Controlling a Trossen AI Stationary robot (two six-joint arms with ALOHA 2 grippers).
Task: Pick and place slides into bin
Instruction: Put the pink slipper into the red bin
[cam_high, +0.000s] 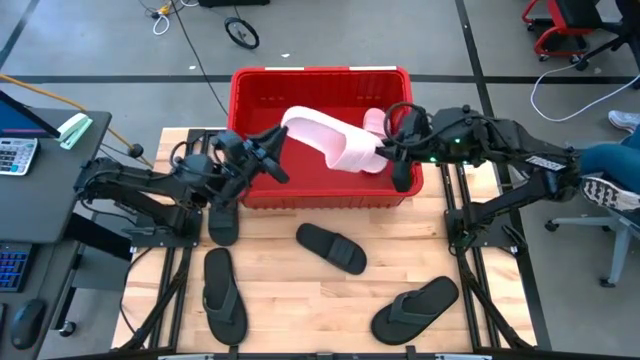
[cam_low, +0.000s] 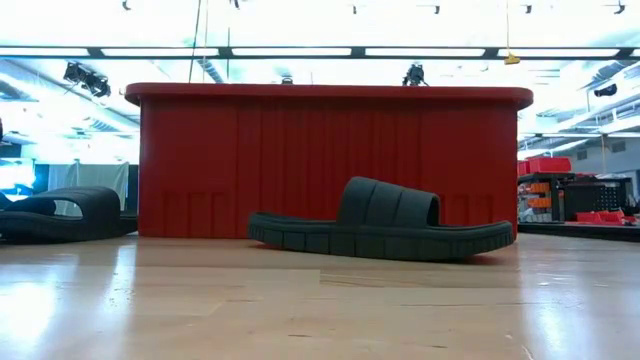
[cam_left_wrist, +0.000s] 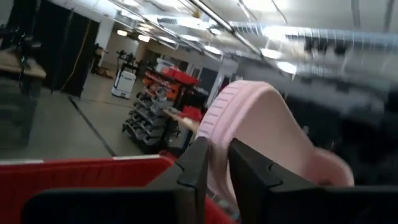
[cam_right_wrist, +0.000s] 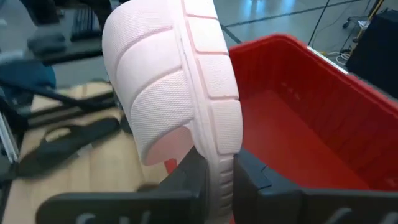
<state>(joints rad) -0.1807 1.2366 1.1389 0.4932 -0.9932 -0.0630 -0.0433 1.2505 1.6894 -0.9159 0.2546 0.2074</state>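
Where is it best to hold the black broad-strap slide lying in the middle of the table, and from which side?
Grip the arched strap of the black slide, coming from above: it lies sole down, so the strap stands clear of the table. Left hand and right hand both hold a pink slide.

Pale wooden table (cam_high: 300, 290) with red bin (cam_high: 250, 190), black slides (cam_high: 333, 247) and flip-flops (cam_high: 222, 295)

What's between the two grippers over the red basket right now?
In the high view, one pale pink slide spans the gap above the red slotted plastic bin, left gripper and right gripper each clamping an end.
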